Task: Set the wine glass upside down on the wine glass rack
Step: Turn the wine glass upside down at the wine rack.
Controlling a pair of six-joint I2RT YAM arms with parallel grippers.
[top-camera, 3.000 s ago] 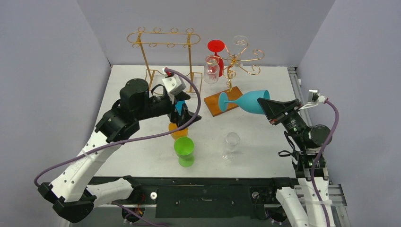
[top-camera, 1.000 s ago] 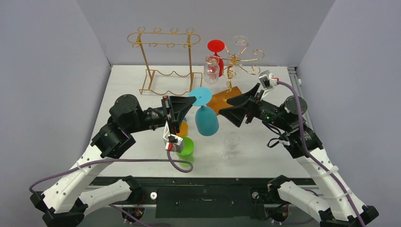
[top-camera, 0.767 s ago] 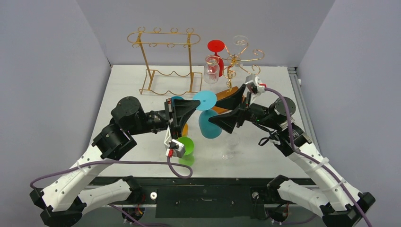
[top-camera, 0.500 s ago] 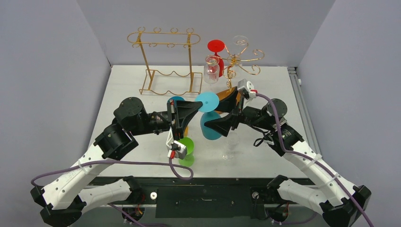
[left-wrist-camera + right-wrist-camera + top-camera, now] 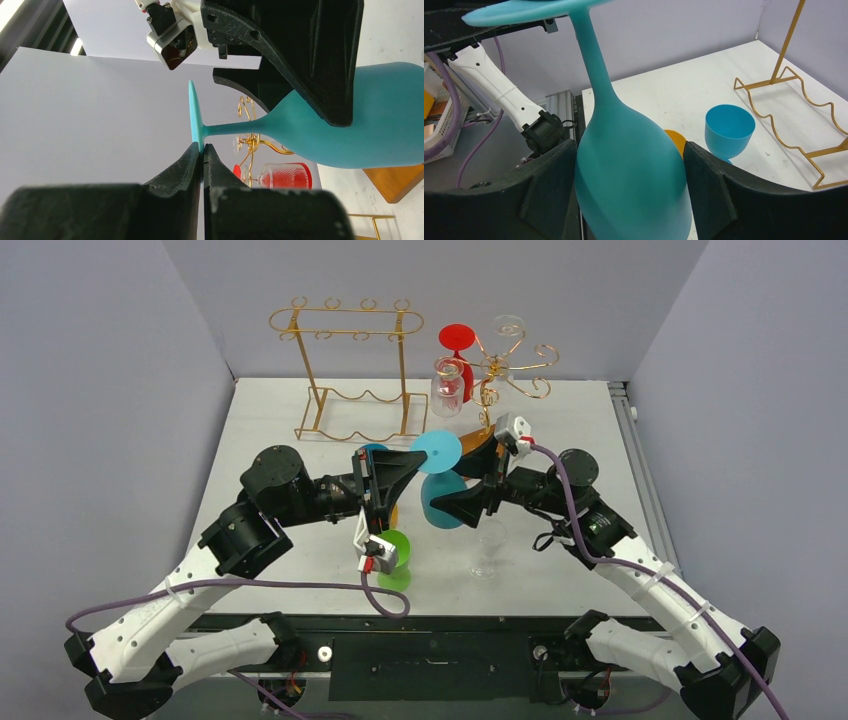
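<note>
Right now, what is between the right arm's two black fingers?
The upside-down teal wine glass: its bowl fills the gap between the fingers of the right gripper, seen best in the right wrist view.

Left arm (image 5: pixel 268 483) and right arm (image 5: pixel 585 502) angled inward, tips close; left fingers (image 5: pixel 167 181) pinched tight, right fingers (image 5: pixel 550 192) spread wide.

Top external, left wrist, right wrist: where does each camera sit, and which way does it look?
Top external: fixed above and behind the arms, looking down at the table; left arm and right arm both show.
Left wrist: on the left arm, looking along its left fingers, shut on the foot of the teal wine glass.
Right wrist: on the right arm, looking past its right fingers, either side of the glass's bowl, toward a blue cup.
Shared: all three show that glass.
</note>
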